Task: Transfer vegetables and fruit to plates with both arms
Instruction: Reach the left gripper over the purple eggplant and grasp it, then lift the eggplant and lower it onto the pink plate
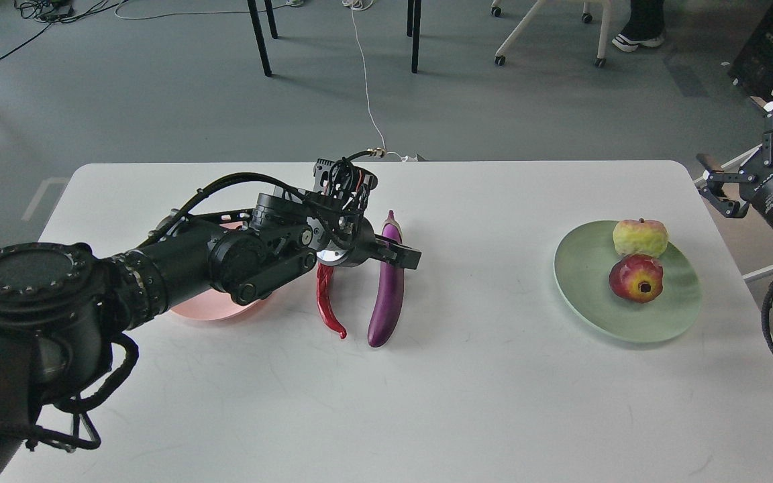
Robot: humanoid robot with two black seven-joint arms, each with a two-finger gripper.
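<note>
From the head view, both fruits already sit on the mint green plate [628, 315] at the right of the white table [467, 389]: the yellow-green fruit [640, 237] on the far rim, the dark red fruit [636, 278] just nearer, the 2 touching or nearly so. That half of the job looks done, which would explain why the right gripper [718, 192] hangs off the table's right edge, well apart from the plate, with its fingers spread and nothing between them.

The 2 vegetables lie side by side on the bare table at centre-left, both pointing near to far. The red chili pepper [328, 302] is on the left, its far end hidden under the arm; the purple eggplant [388, 288] is just to its right. Neither is on a plate yet.

The left gripper [393, 253] reaches in from the left and sits over the far half of the eggplant, 1 dark finger crossing it. Whether the fingers are spread or closed on it I cannot tell (the wrist and cables block the view). The pink plate [215, 310] lies mostly hidden beneath the left arm, just left of the chili, a likely destination for both vegetables.
</note>
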